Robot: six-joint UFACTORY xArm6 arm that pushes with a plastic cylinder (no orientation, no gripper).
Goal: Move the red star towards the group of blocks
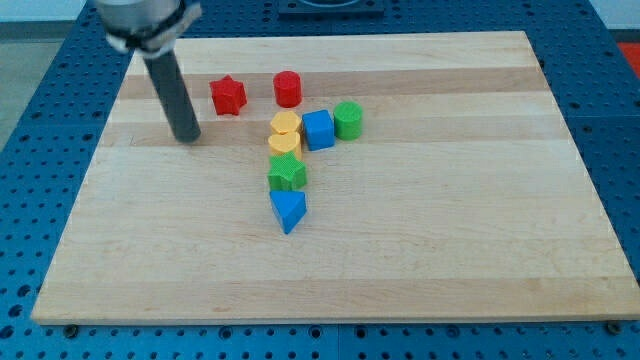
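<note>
The red star [228, 96] lies near the view's top left on the wooden board [450, 230]. My tip [187, 137] rests on the board to the left of the star and slightly below it, a short gap apart. To the star's right sits a red cylinder [288, 88]. Below that is the group: two yellow blocks [285, 124] [284, 143], a blue cube [318, 130], a green cylinder [348, 119], a green block [287, 173] and a blue triangular block [288, 210].
The board sits on a blue perforated table [40, 150]. The arm's grey body [145, 20] hangs over the board's top left corner.
</note>
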